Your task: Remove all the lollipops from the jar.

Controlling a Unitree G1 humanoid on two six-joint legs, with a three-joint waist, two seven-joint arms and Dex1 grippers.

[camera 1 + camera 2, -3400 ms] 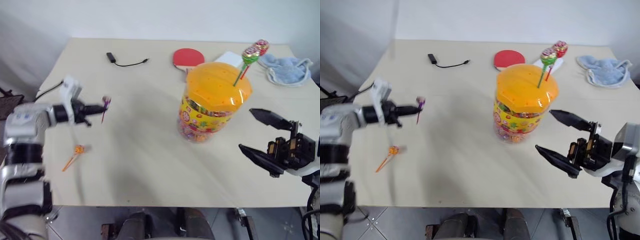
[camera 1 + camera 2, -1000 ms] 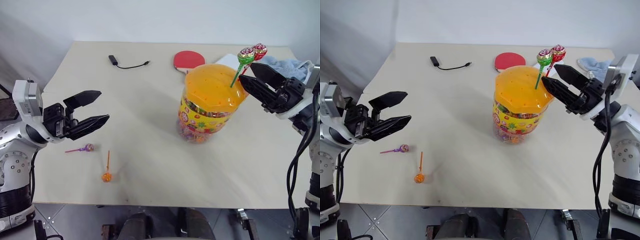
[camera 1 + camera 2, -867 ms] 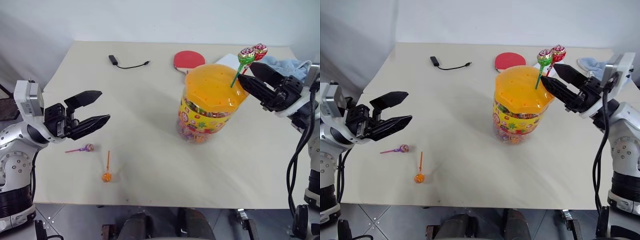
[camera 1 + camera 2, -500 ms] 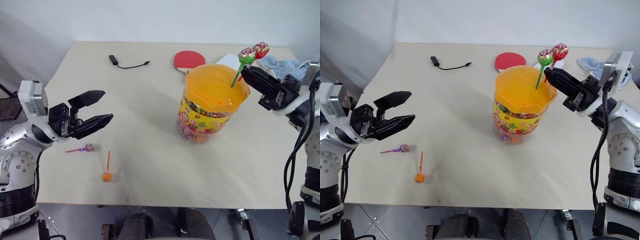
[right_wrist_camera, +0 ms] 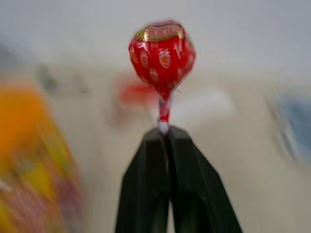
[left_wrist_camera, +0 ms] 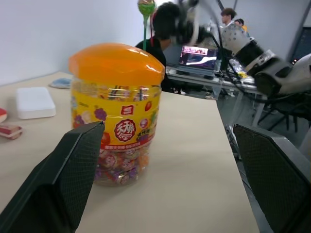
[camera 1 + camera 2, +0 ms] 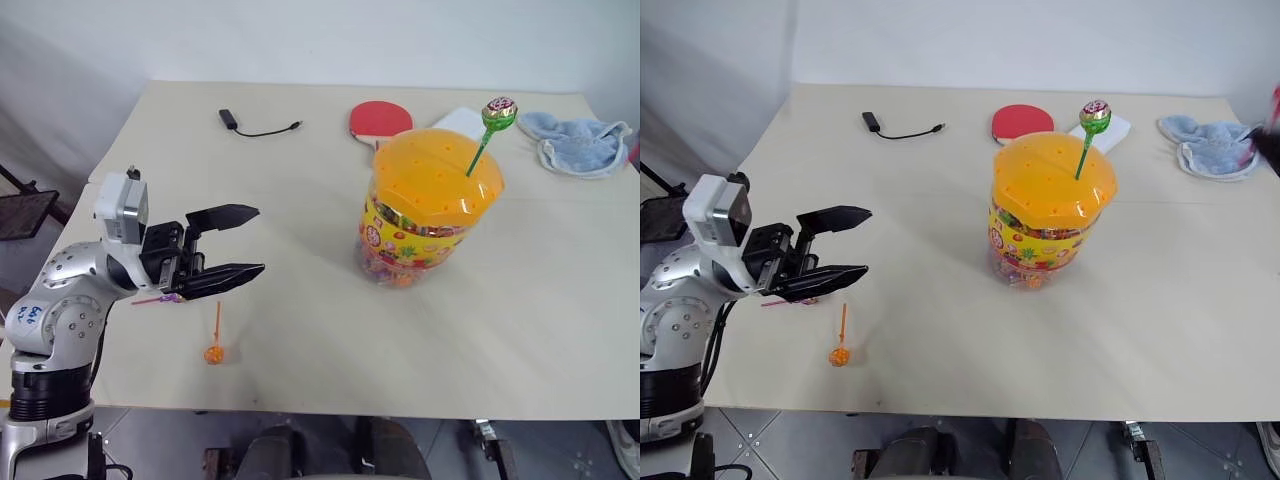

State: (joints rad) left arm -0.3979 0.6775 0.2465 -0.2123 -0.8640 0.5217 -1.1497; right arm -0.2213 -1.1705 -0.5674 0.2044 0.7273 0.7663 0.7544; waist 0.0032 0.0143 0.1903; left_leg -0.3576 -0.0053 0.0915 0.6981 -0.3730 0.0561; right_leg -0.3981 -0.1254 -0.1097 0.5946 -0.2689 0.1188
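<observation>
The jar (image 7: 430, 205), a clear tub with a domed orange lid and yellow label, stands right of the table's middle. A green lollipop (image 7: 499, 110) stands with its stick in the lid. In the right wrist view my right gripper (image 5: 165, 132) is shut on the stick of a red lollipop (image 5: 162, 51), held upright in the air and clear of the jar. My left gripper (image 7: 260, 240) hovers open over the table's left side, pointing at the jar (image 6: 116, 111). An orange lollipop (image 7: 213, 350) lies on the table just below it. A purple lollipop (image 7: 165, 298) is partly hidden under that gripper.
A red round paddle (image 7: 380, 118) and a white box (image 7: 462, 121) lie behind the jar. A blue cloth (image 7: 582, 142) sits at the far right corner, a black cable (image 7: 245, 123) at the far left.
My right gripper shut on the red lollipop's stick, pulled it out of the lid and swung off to the right. My left gripper moved right, over the purple lollipop.
</observation>
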